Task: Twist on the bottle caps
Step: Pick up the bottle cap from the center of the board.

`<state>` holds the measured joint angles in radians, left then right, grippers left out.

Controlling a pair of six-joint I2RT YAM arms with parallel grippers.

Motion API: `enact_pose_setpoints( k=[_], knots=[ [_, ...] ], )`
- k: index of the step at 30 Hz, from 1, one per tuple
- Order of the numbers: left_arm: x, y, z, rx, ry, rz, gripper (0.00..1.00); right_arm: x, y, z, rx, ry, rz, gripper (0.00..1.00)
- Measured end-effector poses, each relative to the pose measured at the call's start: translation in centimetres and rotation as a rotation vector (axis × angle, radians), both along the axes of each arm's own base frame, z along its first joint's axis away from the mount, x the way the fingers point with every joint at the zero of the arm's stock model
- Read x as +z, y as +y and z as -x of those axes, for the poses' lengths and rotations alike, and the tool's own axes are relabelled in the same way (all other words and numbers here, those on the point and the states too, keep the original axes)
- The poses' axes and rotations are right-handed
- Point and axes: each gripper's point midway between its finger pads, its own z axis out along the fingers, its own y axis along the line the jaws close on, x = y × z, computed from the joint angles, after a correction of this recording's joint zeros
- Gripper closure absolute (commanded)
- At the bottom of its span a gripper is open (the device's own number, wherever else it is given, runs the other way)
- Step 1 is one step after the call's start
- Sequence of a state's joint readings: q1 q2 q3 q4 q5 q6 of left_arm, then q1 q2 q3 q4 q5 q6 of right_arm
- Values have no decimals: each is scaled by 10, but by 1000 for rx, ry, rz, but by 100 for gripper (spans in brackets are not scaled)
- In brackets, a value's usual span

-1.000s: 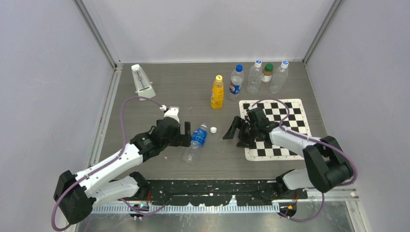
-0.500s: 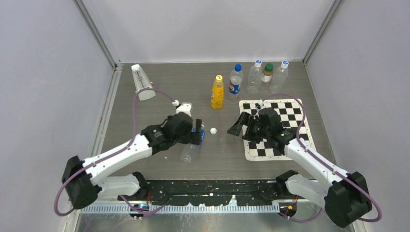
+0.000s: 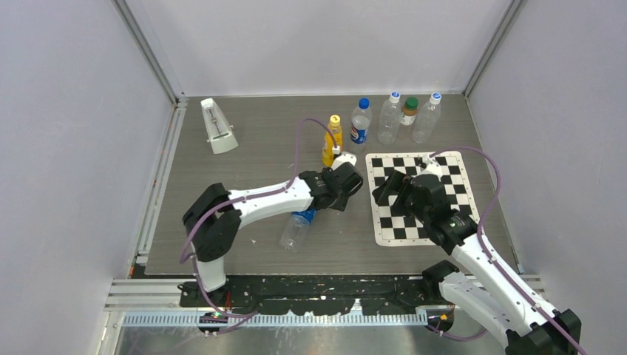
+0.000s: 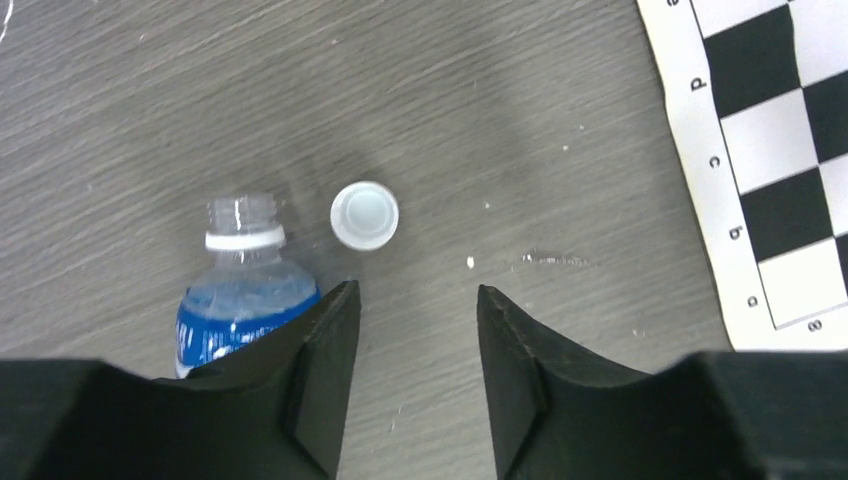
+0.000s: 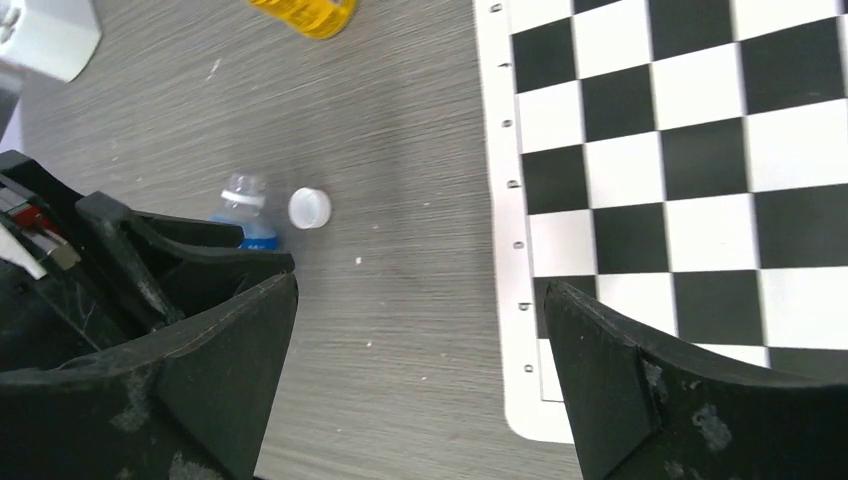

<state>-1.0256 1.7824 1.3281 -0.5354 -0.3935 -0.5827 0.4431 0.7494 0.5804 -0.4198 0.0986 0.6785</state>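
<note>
A small white bottle cap (image 4: 365, 215) lies flat on the table just right of the open neck of a clear bottle with a blue label (image 4: 243, 262), which lies on its side (image 3: 296, 229). My left gripper (image 4: 415, 300) hovers just short of the cap, jaws partly apart and empty; the left fingertip (image 4: 335, 320) overlaps the bottle's shoulder. From above, the left gripper (image 3: 336, 194) hides the cap. My right gripper (image 5: 420, 285) stands wide open and empty at the chessboard's left edge, and the right wrist view also shows the cap (image 5: 309, 208).
A yellow bottle (image 3: 333, 140) with a yellow cap, a blue-capped bottle (image 3: 361, 122) and three more capped bottles (image 3: 408, 115) stand at the back. A chessboard mat (image 3: 444, 174) lies at the right. A white metronome-like object (image 3: 219, 126) stands at the back left.
My left arm has swung right, past the lying bottle's body to its neck and the white cap, and its jaws have narrowed. The right arm has drawn back toward the chessboard, jaws opening wide.
</note>
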Motion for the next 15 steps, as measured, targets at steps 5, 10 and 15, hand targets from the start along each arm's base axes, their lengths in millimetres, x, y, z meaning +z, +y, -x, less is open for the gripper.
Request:
enact_pose_setpoints(
  k=[5,10,15],
  knots=[
    [-19,-13,-13,3,9,-37,58,-5,-14,3,-39,1,54,0],
    [-38,-13,-19,14,32,-72,61,-9,-17,4,-47,11,72,0],
    [-50,-10,-22,28,48,-94,61,-14,-19,4,-49,25,86,1]
  ],
)
